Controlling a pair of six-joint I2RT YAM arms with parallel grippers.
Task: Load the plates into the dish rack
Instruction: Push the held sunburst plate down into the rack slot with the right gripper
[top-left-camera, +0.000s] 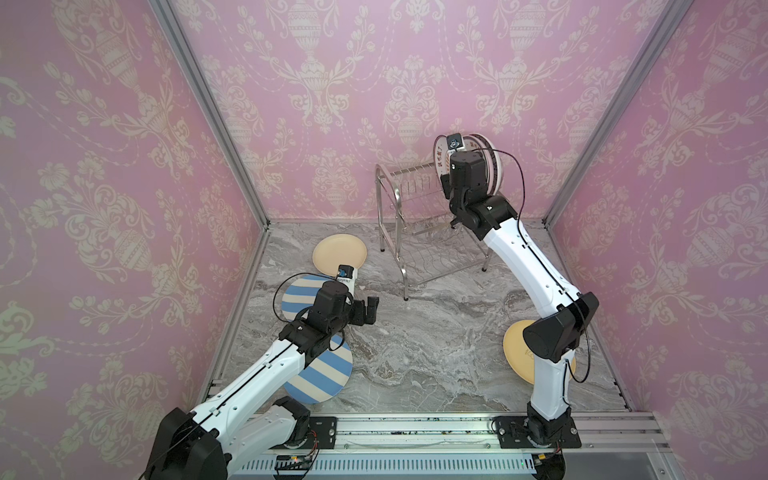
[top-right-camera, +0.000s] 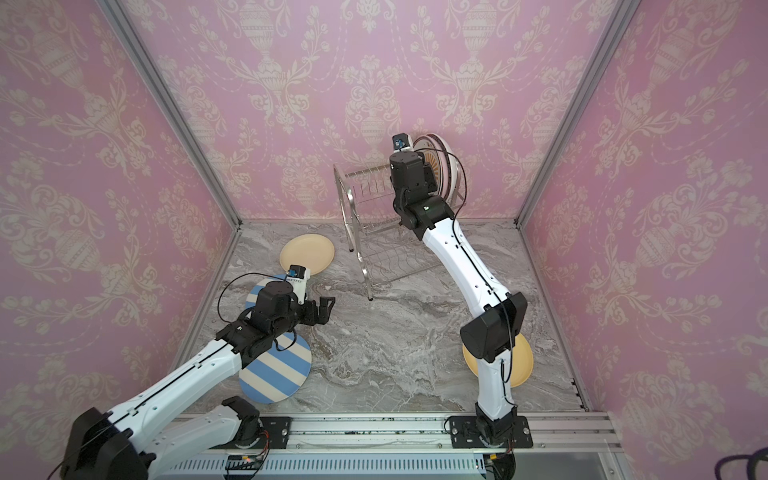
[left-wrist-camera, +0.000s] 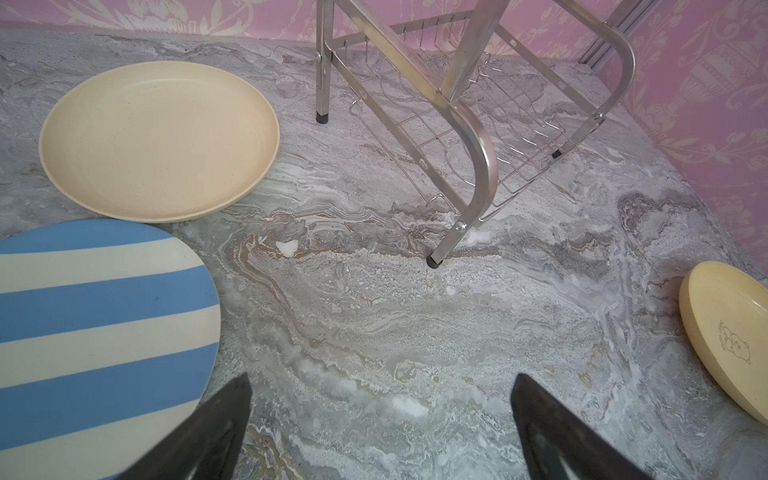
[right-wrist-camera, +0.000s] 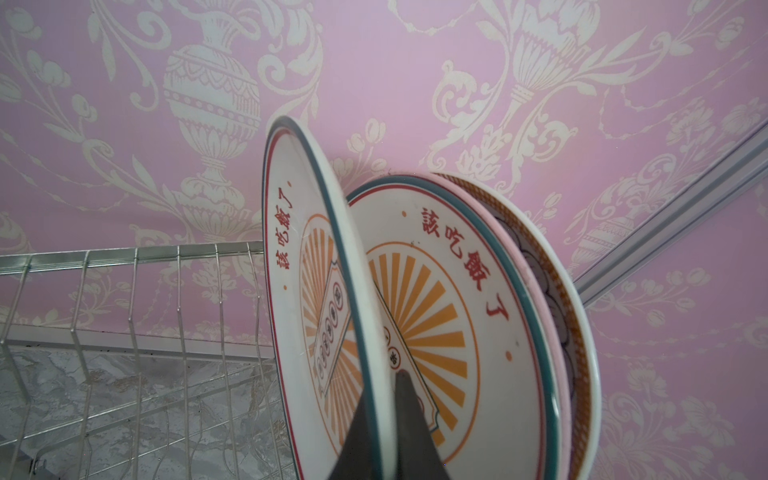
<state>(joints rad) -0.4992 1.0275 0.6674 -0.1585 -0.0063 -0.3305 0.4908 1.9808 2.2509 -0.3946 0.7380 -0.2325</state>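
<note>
While right gripper (right-wrist-camera: 384, 401) pinches the sunburst plate (right-wrist-camera: 297, 291) by its rim at the dish rack (right-wrist-camera: 137, 253), it looks stiff, slick, breakable (left gripper (left-wrist-camera: 380, 399) agape, empty).

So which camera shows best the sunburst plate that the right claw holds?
The right wrist view: it shows the sunburst plate close, upright, rim pinched in the right claw. In both top views the arm hides most of it; the left wrist view misses it.
</note>
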